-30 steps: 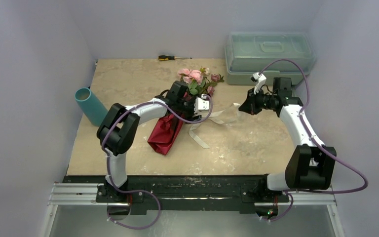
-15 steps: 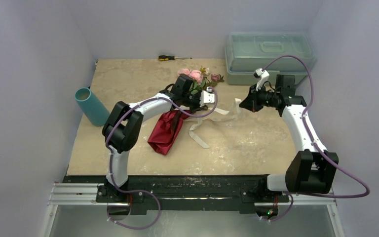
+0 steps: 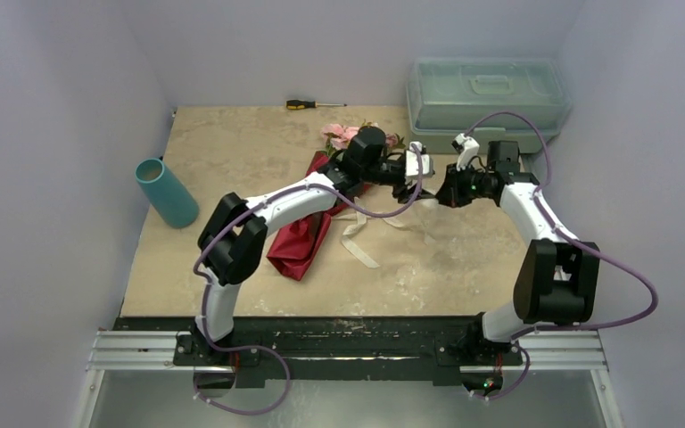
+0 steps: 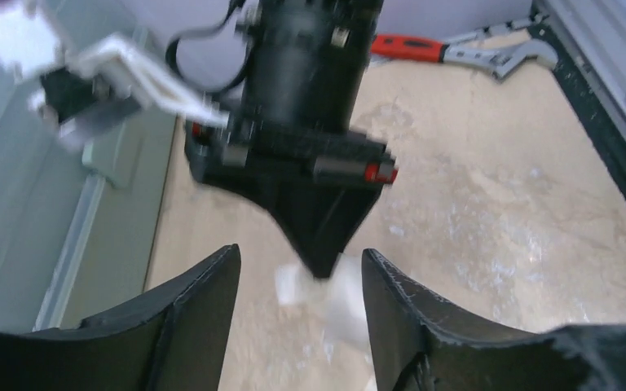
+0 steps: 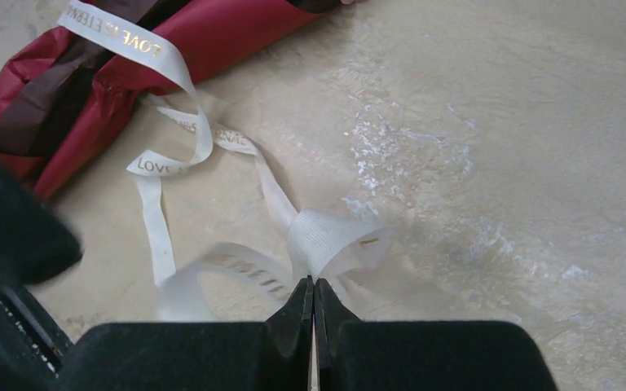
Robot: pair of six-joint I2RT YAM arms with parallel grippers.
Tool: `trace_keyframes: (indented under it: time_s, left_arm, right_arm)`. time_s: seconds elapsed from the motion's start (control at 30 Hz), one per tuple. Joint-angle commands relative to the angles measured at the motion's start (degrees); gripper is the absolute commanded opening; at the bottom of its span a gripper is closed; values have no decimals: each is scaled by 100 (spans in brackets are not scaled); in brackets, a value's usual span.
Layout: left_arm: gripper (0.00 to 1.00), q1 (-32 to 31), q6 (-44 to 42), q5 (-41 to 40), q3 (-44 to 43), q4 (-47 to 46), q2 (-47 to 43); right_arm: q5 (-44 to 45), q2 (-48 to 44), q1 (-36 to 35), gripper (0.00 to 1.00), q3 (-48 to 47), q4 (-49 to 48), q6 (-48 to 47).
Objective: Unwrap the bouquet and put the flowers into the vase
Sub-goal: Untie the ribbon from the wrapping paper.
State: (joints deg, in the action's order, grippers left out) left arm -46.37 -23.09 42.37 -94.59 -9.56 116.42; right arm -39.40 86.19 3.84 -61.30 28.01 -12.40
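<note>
nearest my side, the loose tails of the cream ribbon (image 3: 361,239) trail over the table (image 3: 464,267) beside the closed end of the maroon paper (image 3: 296,250), so the tie is off but the bouquet (image 3: 308,223) lies wrapped on its side, mid-table. a little further in, the right gripper (image 5: 312,287) has its fingers pressed together on a fold of that ribbon, holding it low over the table. what has just changed is on the left: a second ago the left gripper (image 4: 297,259) sat over the neck of the bouquet, well apart from the right one, and now that arm is stretched across to the right, its fingers (image 4: 200,281) apart with the right gripper's black tip and a blur of white ribbon between them. i read that as the left coming to take the ribbon or help draw it clear, not yet a grip; the blur keeps me from saying whether anything touches. the paper cone lies about where it did. beyond the arms the flowers (image 3: 339,134) show at the open end, partly hidden by the left arm. the vase (image 3: 165,192) waits at the left edge, well apart, no stems in it. farthest back are the screwdriver (image 3: 308,104) and the pale green toolbox (image 3: 486,94).
</note>
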Motion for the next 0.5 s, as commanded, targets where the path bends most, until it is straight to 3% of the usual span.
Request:
trace_keyframes:
  time_s: [0.0,0.2,0.33,0.47]
  left_arm:
    - [57,535,-149,-181,364,1000,-432]
    - [60,1084,-1772,-489,1544,2761,-1212]
    - [59,1092,-1945,-723,1844,3248,-1161]
    - [60,1062,-1586,-1043,2042,2915,-1004]
  right_arm:
    - [528,-98,25,0,48,-329,119]
    - [886,135,29,0,-16,-201,56]
    - [850,246,29,0,-108,-155,-3]
    - [908,373,29,0,-235,-49,-130]
